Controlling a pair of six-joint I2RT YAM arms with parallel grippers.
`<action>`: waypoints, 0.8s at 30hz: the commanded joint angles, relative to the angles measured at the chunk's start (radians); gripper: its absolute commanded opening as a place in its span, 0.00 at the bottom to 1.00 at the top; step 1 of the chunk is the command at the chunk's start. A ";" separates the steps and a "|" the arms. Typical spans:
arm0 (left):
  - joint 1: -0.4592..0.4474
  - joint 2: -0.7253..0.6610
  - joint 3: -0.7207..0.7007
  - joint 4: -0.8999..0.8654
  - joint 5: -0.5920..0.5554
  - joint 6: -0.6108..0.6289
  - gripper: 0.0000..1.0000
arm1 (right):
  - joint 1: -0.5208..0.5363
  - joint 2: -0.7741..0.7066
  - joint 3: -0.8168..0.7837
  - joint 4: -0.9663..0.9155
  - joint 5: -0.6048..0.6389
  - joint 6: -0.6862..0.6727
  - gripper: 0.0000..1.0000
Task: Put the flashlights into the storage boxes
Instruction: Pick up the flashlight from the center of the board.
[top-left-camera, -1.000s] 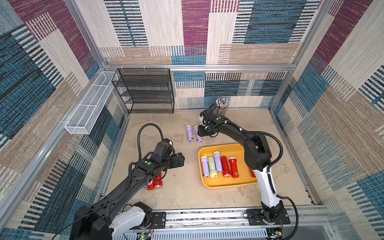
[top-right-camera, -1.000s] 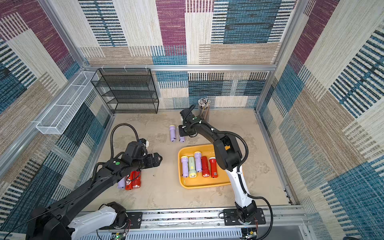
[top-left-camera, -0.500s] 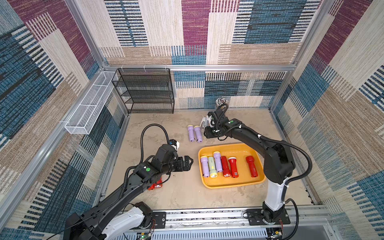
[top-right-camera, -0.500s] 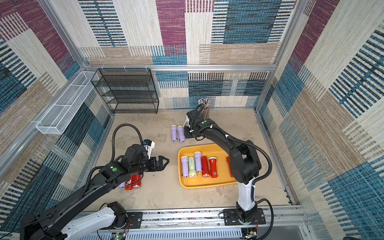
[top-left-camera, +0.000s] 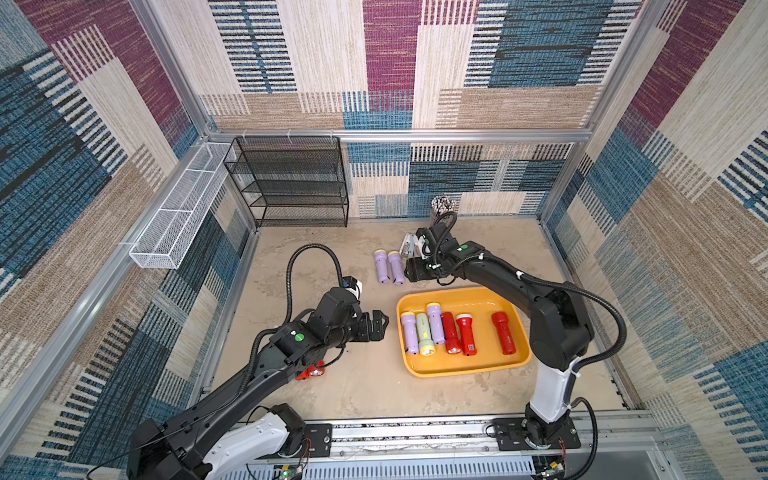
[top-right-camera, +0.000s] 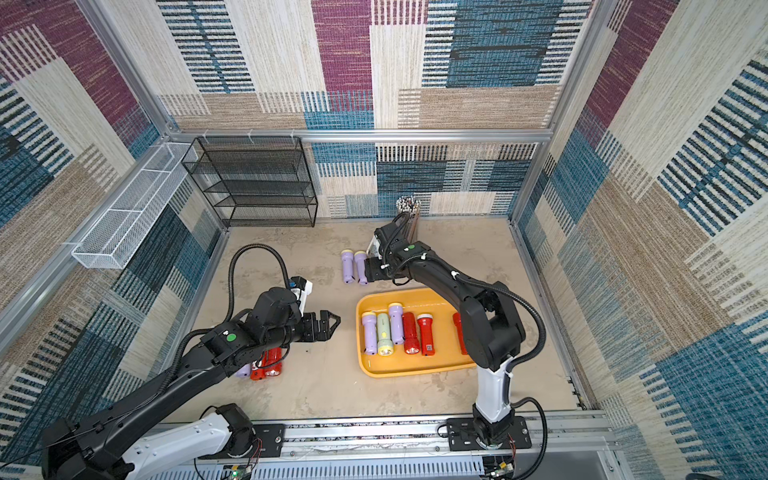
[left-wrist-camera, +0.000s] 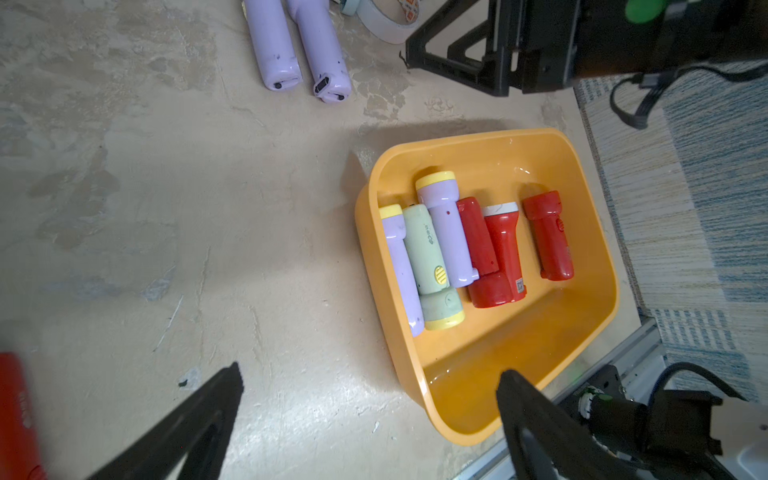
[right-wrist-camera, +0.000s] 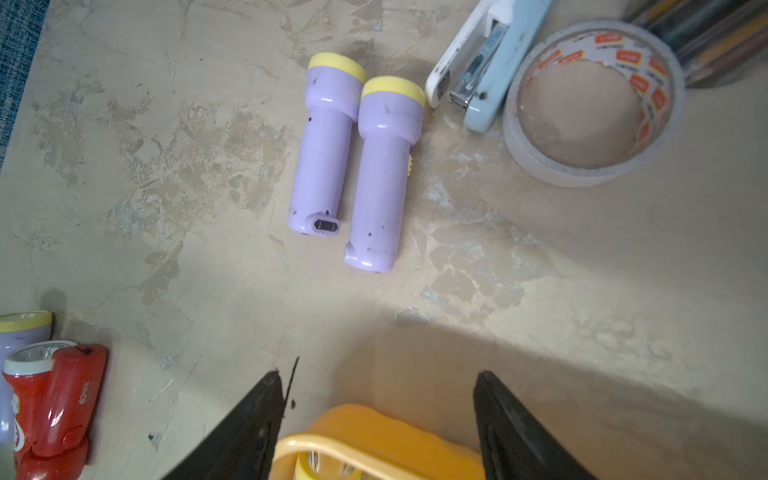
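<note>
Six flashlights (top-left-camera: 435, 328) in tray (top-left-camera: 465, 372), lilac pair (top-left-camera: 395, 268) outside; left end effector (left-wrist-camera: 370, 370), right end effector (right-wrist-camera: 376, 374) spread, empty.

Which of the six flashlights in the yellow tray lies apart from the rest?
The red flashlight nearest the right arm: bare tray surrounds it, while the other five lie packed together.

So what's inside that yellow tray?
Six flashlights lie in the tray: two lilac ones, a pale green one and three red ones. The rest of its floor shows bare. Anything beneath the flashlights is covered.
</note>
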 joint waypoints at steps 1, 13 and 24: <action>0.001 0.006 0.012 -0.042 -0.063 0.034 0.99 | 0.000 0.074 0.079 0.014 -0.021 -0.011 0.76; 0.057 -0.007 -0.012 -0.066 -0.131 0.067 0.99 | 0.002 0.374 0.405 -0.086 -0.053 -0.029 0.60; 0.096 0.016 -0.030 -0.047 -0.103 0.076 0.99 | 0.002 0.489 0.508 -0.123 -0.046 -0.031 0.57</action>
